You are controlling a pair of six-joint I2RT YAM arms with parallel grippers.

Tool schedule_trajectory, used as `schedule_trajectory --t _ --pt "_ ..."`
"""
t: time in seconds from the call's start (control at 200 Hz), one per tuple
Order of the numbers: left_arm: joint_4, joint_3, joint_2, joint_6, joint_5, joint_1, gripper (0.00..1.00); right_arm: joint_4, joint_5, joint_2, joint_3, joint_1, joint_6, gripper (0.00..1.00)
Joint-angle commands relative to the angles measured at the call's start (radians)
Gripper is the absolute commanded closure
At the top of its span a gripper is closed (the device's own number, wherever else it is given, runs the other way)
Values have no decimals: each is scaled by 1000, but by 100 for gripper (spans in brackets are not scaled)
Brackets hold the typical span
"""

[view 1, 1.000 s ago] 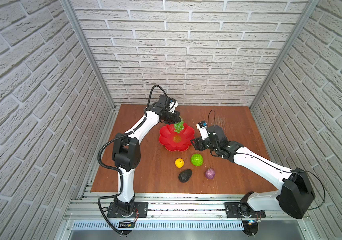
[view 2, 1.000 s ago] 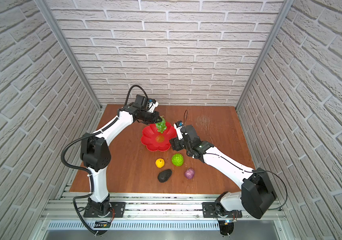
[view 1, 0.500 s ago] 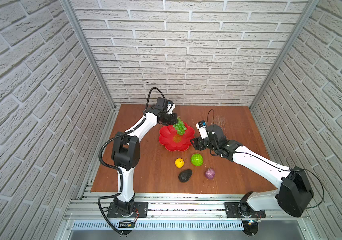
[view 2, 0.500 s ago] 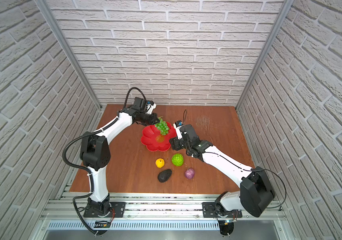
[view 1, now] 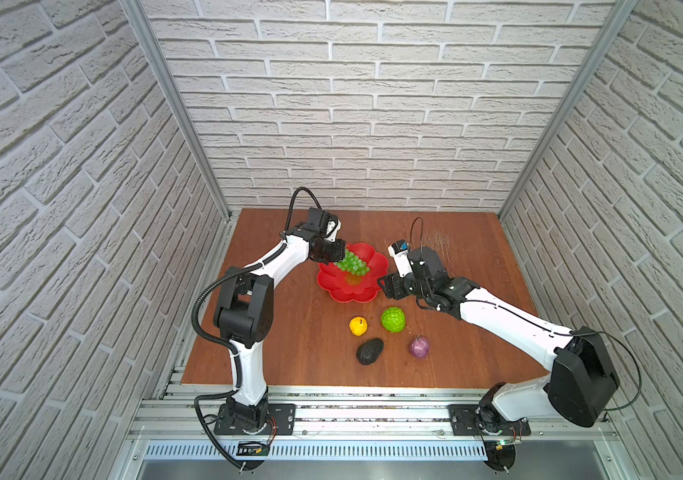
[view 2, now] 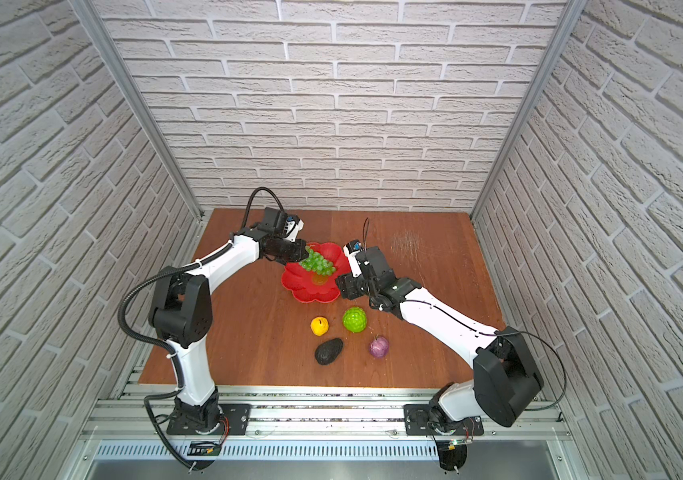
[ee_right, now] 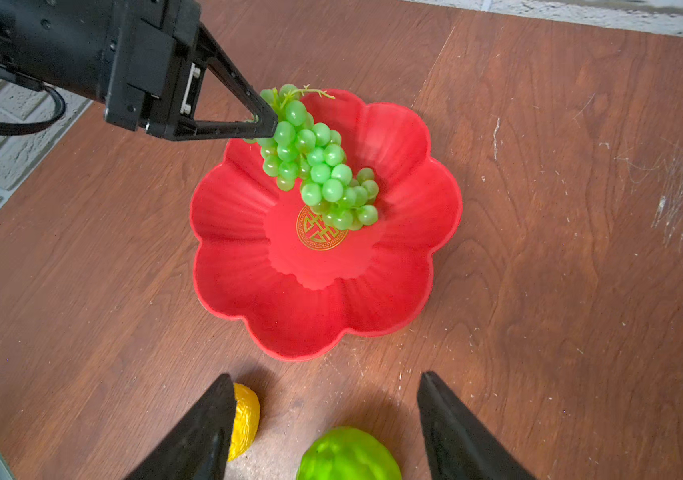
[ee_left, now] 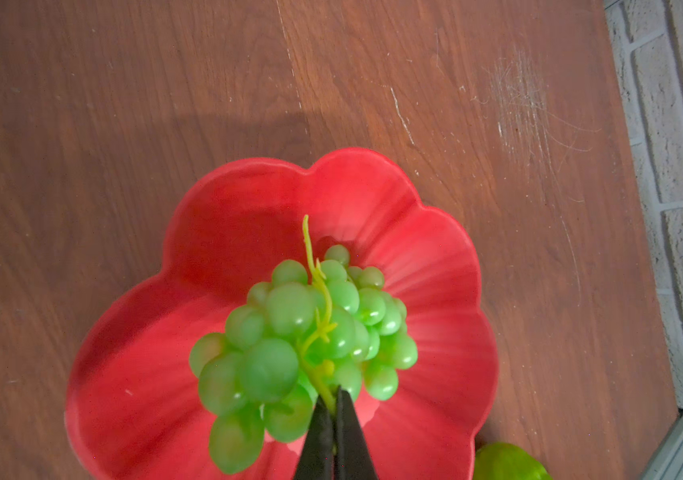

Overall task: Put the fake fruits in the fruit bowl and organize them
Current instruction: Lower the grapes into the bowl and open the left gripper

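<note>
Green plastic hangs from my left fingers, which are clenched on the thin stem of the grape bunch with nothing else between them. The bunch trails away from my tips. Its long axis slants down from the back-left petals of the fruit bowl toward the gold emblem at its centre. The stem end rides high at the rim and the loose end sits low over the emblem's edge, though I cannot tell whether those last grapes touch the red floor. As I judge it, this is the relation the coming move turns on. The whole bunch already lies inside the rim, so I need only lower a little along that slant and let go, and it should settle across the back half rather than spill over a petal. The bowl stands mid-surface, somewhat nearer the back edge. Toward the front edge lie the small yellow fruit and the dark avocado, both well apart from my left side. My right fingers are spread and grasp nothing, hovering just beside the bowl's right rim. The bumpy green ball sits close by on the surface, on their front-edge side, and is the loose fruit nearest to them. The purple bulb lies furthest right, so I reckon these four fall to my right arm.
</note>
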Motion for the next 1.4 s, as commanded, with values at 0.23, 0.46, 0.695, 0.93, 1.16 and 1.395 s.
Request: schedule_trajectory --t 0.23,0.46,0.695,0.93,1.16,1.395 --pt "89 -71 -64 2 -55 25 100 33 -13 9 28 0 18 29" --pt "107 -87 -59 -9 -37 24 100 38 -21 20 29 0 20 29" --pt "132 -140 -63 -46 -13 8 100 38 -21 23 29 0 23 29" --pt "184 -223 -95 -93 -13 -14 100 46 -29 31 28 0 28 29" --pt "203 -225 -69 -101 -13 -41 100 52 -35 36 27 1 30 30" --pt "219 -194 -18 -72 -14 -37 100 45 -27 25 21 1 25 29"
